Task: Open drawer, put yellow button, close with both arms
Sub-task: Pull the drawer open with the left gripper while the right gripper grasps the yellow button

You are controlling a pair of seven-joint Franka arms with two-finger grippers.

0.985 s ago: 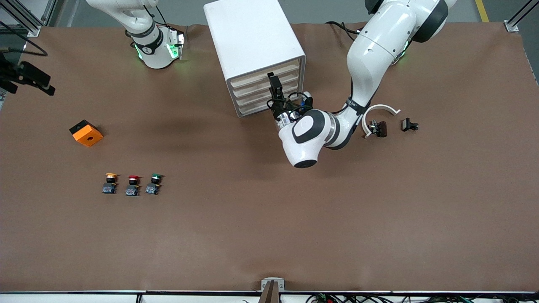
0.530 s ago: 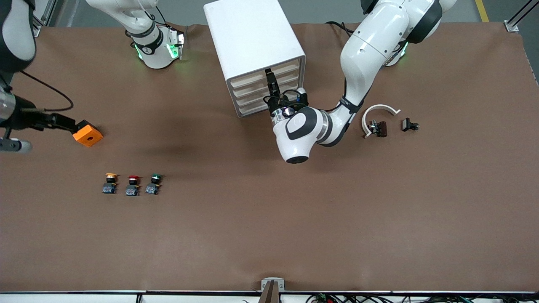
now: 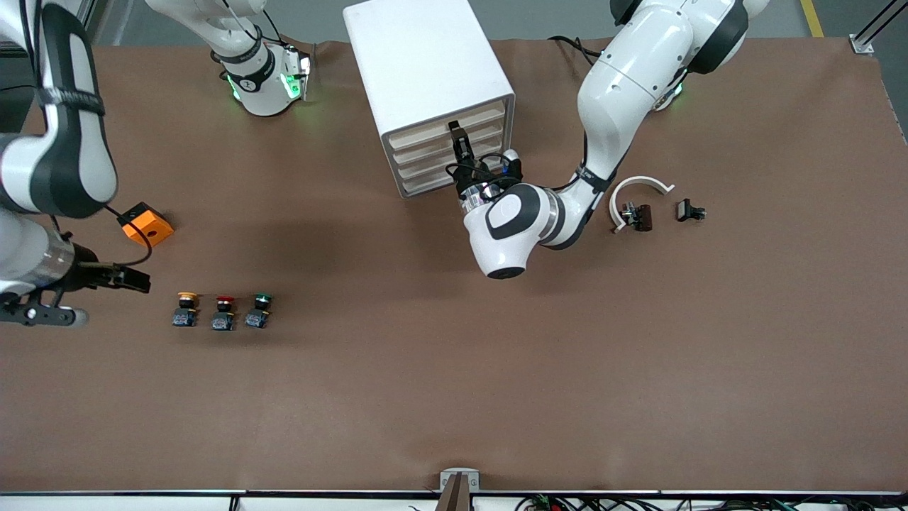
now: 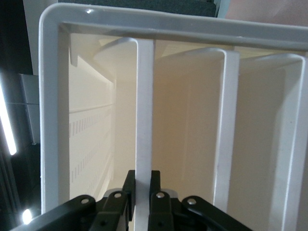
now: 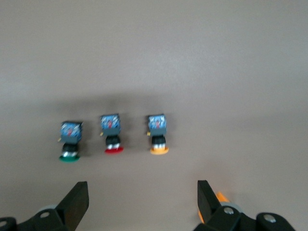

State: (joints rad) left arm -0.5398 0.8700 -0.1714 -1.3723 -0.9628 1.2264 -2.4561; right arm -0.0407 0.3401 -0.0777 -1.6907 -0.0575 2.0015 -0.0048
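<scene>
The left gripper (image 3: 458,142) was set against the cabinet (image 3: 425,71) front, its fingers (image 4: 155,185) pinched on the front lip of the drawer (image 4: 144,101), the uppermost of four; a grip there was judged to serve for pulling the drawer, not yet drawn out, open. The right gripper (image 3: 131,280) hung over the table (image 3: 454,369) at about ten o'clock from the yellow button (image 3: 186,309), with its fingers (image 5: 77,199) spread wide, seemingly readied for a grasp. The yellow button stood on the table toward the right arm's end, first in a row beside the red button (image 3: 224,312) and the green button (image 3: 259,311), well apart from the cabinet. An orange block (image 3: 146,224) lay farther from the front camera than that row.
</scene>
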